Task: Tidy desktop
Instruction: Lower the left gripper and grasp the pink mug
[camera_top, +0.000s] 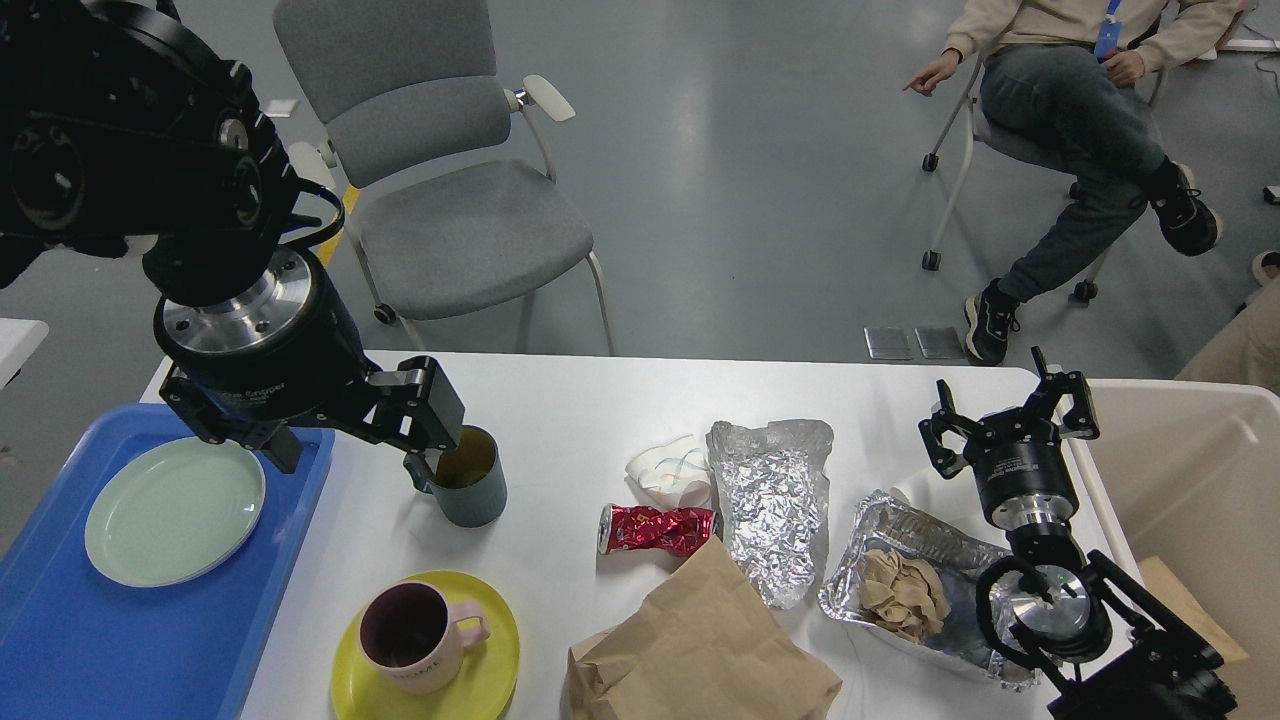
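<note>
The white desktop (590, 400) holds a teal mug (472, 488), a pink mug (408, 636) on a yellow plate (490, 672), a crushed red can (655, 528), a white crumpled wad (668, 468), a crumpled foil bag (775, 500), a brown paper bag (700, 650) and a foil tray (900, 530) holding crumpled brown paper (903, 592). My left gripper (355, 430) is open and high over the desktop's left part; its right finger hides some of the teal mug's handle side. My right gripper (1005, 420) is open and empty above the foil tray's far end.
A blue tray (130, 640) with a pale green plate (175, 510) lies at the left. A beige bin (1200, 470) stands off the right edge. A grey chair (450, 200) stands behind the desktop, and a seated person (1080, 100) is at the far right.
</note>
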